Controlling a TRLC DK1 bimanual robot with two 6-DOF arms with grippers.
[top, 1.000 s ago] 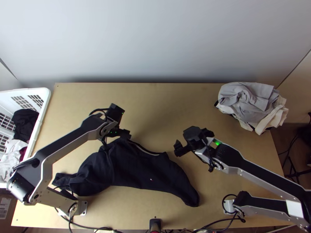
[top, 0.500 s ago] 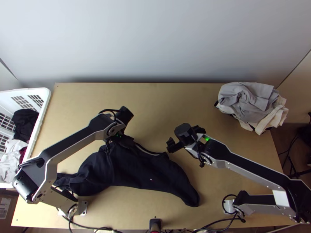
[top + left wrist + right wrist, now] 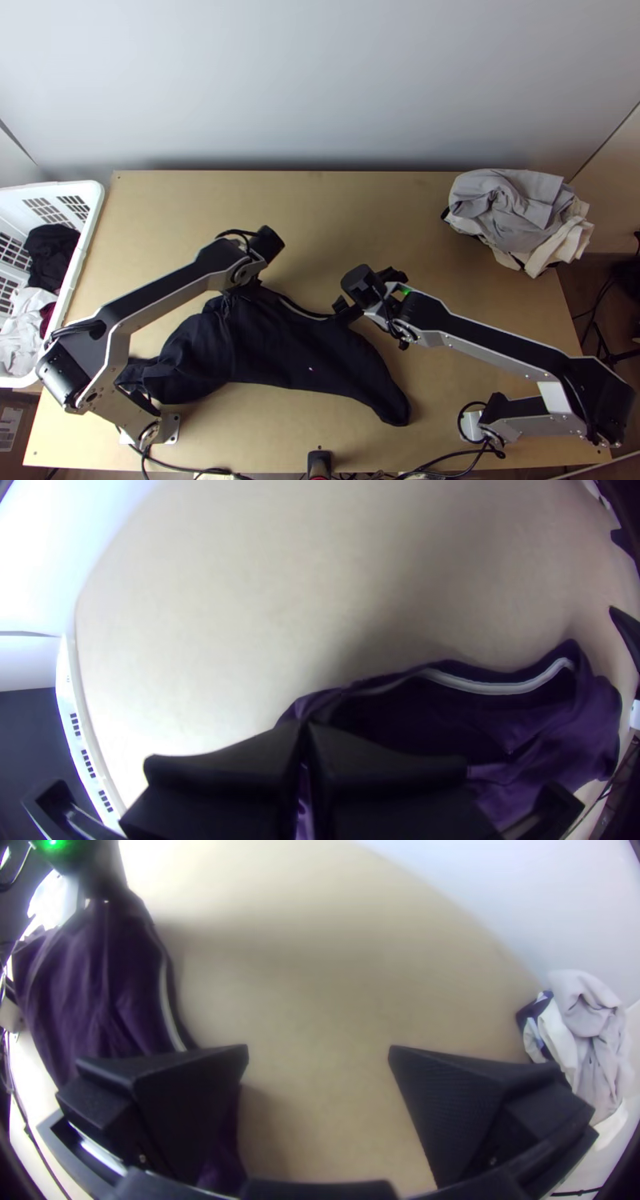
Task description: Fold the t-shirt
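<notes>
- T-shirt [image 3: 292, 344]: dark, rumpled on table [image 3: 176, 216].
- My left pincer [image 3: 253, 283]: clamped on its far edge.
- My right pincer [image 3: 368, 294]: spread wide, holding nothing, near collar [image 3: 300, 310].

White basket [image 3: 86, 240] cut off at left; navy shirt [image 3: 288, 344] partly hidden by left arm [image 3: 118, 360]; its gripped bit covered by left gripper [image 3: 253, 282].

And here's the t-shirt [image 3: 276, 344], dark matt cloth, softly creased, pale smooth trim [image 3: 493, 687] along its far edge; beneath it the table [image 3: 336, 192], smooth light wood; over left, the basket [image 3: 94, 206], smooth white plastic; far right, a pile [image 3: 520, 212] of matt, wrinkled cloth; silvery metal-looking links on left arm [image 3: 176, 289] and right arm [image 3: 504, 361], smooth too!
</notes>
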